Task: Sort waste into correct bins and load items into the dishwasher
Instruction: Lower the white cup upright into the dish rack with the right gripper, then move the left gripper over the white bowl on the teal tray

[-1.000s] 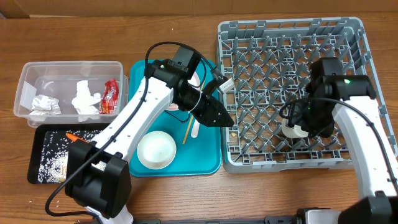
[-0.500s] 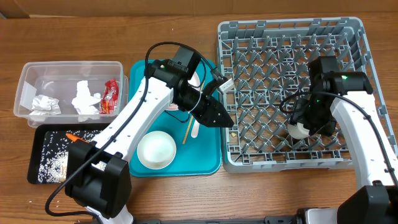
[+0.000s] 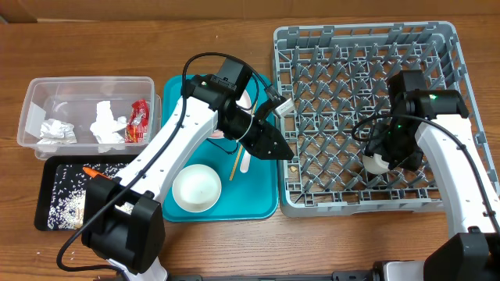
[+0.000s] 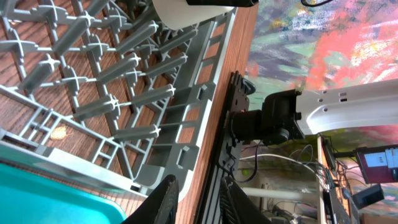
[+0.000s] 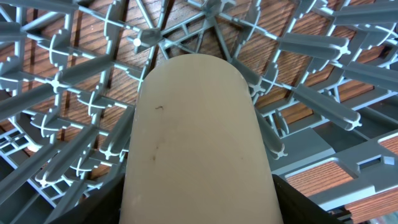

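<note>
Right hand (image 3: 386, 153) is clamped on the one small white cup (image 3: 374, 164), low in the front right part of the grey rack (image 3: 336, 201). Right wrist view shows what overhead hides: cup (image 5: 196, 143) sits among the pegs, long axis running straight away from the camera, far rounded end pointing at the rack's grid floor. Overhead shows only a white sliver of it under the arm. Left hand (image 3: 275, 145) hovers over the right edge of the teal tray (image 3: 258, 199), tip pointing at the rack and holding nothing. Only dark finger edges show in its wrist view, but it is slightly open. On the teal tray: one white bowl (image 3: 196, 187), one wooden stick (image 3: 233, 164) lying roughly near-to-far, one white fork (image 3: 244, 162) beside it. Clear tub (image 3: 90, 80) on the worktop (image 3: 94, 39) holds white tissues (image 3: 105, 125) and one red wrapper (image 3: 139, 121). Black tray (image 3: 43, 195) holds one carrot (image 3: 90, 171) plus pale crumbs (image 3: 66, 195).
</note>
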Action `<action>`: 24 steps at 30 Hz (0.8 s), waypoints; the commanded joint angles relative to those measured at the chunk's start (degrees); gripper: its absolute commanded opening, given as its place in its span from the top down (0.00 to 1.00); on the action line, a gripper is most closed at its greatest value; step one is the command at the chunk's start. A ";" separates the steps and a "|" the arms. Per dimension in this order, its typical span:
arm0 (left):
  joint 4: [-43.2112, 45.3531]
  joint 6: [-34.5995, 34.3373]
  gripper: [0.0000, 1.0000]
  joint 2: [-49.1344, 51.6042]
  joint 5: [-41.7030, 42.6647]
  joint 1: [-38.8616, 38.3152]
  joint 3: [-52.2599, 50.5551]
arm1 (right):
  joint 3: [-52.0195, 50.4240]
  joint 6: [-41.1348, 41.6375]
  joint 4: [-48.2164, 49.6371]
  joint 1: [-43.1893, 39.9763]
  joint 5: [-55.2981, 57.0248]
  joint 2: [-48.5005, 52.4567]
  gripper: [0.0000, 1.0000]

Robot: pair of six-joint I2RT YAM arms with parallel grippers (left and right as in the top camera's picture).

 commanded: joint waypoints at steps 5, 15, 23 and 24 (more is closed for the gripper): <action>-0.13 -0.13 0.75 -0.83 -0.92 0.15 0.74 | 0.81 0.46 0.00 -0.22 0.35 0.07 0.17; -0.46 -0.61 0.83 -0.83 -0.92 0.15 0.76 | 0.81 0.46 -0.04 -0.22 0.22 0.07 0.09; -0.13 -1.62 0.87 -9.46 -3.02 2.56 1.18 | 0.81 0.17 -0.35 -0.22 -1.81 0.07 0.04; -0.09 -4.11 0.87 -11.72 -6.27 3.26 1.33 | 0.81 0.20 -0.37 -0.22 -1.81 0.07 0.04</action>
